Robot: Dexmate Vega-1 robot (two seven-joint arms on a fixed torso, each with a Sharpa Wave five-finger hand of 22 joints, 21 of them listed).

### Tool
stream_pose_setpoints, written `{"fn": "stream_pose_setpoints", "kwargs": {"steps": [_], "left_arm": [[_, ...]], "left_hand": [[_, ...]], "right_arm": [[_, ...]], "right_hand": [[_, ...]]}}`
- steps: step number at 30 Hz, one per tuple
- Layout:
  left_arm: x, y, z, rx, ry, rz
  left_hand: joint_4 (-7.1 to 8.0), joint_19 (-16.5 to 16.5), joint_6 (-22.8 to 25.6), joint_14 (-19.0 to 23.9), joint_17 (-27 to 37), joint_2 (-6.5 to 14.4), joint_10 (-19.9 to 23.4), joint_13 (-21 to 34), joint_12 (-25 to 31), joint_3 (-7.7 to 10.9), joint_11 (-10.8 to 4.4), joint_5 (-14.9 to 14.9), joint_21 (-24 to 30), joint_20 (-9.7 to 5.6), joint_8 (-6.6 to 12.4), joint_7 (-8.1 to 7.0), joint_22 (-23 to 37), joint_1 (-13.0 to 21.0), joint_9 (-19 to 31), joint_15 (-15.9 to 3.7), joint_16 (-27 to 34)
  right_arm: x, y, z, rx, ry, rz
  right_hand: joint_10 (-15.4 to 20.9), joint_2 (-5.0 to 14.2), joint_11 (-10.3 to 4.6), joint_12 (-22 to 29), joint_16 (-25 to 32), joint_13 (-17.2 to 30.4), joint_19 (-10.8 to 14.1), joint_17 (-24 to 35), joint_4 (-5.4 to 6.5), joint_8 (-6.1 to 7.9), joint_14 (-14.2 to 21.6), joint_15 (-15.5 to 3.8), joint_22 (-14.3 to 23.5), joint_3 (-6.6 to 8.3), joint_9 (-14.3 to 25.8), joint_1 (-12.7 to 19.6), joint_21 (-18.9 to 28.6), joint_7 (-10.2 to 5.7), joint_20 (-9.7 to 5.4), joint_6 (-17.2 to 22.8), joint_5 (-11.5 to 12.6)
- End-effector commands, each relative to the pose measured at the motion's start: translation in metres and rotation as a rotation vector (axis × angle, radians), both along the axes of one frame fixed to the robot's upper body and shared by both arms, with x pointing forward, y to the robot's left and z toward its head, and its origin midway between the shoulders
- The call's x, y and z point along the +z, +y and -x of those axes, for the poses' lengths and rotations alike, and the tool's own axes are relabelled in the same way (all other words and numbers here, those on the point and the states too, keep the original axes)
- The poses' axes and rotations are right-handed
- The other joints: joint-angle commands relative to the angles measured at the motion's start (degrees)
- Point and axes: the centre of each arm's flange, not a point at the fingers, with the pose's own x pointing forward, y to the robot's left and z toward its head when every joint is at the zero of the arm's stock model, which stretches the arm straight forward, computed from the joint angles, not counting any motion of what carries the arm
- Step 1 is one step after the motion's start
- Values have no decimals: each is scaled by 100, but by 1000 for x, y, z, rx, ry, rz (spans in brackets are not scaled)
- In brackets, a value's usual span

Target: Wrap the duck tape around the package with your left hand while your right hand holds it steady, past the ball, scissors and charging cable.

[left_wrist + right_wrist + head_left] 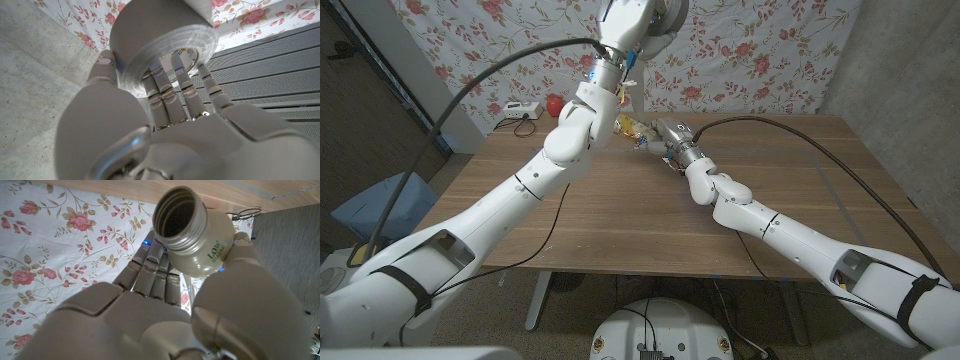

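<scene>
While your right hand (165, 315) grips open-necked white bottle (197, 235) (the "package") steady, left hand (160, 125) holds grey tape roll (162, 45) well above it, ready for wrapping.

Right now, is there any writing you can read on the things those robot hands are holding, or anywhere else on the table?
"LOW SUGAR": green print on the side of the open-mouthed pale bottle held by the right hand.
The roll of grey tape gripped by the left hand: no writing visible.
The white device at the table's far left edge: too small to read anything on it.
</scene>
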Motion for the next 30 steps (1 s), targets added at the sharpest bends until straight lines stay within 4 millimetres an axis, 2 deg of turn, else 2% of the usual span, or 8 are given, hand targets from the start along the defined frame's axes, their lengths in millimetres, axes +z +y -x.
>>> {"fn": "stream_pose_setpoints", "kwargs": {"steps": [1, 11, 20, 30], "left_arm": [[-5, 12, 0, -11, 92, 2], [-8, 26, 2, -234, 227, 33], [-5, 40, 17, -296, 217, 51], [-24, 53, 9, -346, 253, 81]], "left_hand": [[140, -23, 180, 77, 59, 1072, 244, 40, 10, 119, -259, 70, -12, -9, 136, -203, 13, 1176, 59, -932, 12], [168, -27, 162, 87, 113, 1083, 248, 31, -28, 78, -261, 101, -14, 8, 131, -147, 16, 1177, 28, -916, 9], [177, -33, 155, 76, 141, 1091, 264, 38, -42, 60, -259, 122, -15, 24, 146, -131, 18, 1191, 34, -926, -9], [190, -35, 155, 69, 179, 1101, 257, -2, -96, 31, -260, 126, -13, 36, 148, -104, 22, 1197, 15, -920, -11]], "right_arm": [[14, -4, -1, -27, -35, -30], [25, -4, -12, -88, -48, -26], [33, -8, -20, -122, -42, -40], [47, -21, -18, -124, -53, -130]], "right_hand": [[1486, 1354, -924, 32, -19, 18, -32, 20, 298, 36, 101, -579, 10, 260, 35, 1384, 36, -1154, -420, 1666, 27], [1493, 1353, -919, 25, -39, 19, -40, 42, 307, 28, 105, -579, 5, 243, 42, 1396, 58, -1152, -421, 1676, 34], [1498, 1354, -922, 19, -58, 24, -50, 65, 314, 10, 111, -581, 0, 226, 37, 1411, 81, -1151, -423, 1682, 43], [1494, 1358, -925, 15, -77, 37, -58, 88, 320, 2, 122, -581, -5, 212, 50, 1430, 106, -1144, -424, 1680, 52]]}}
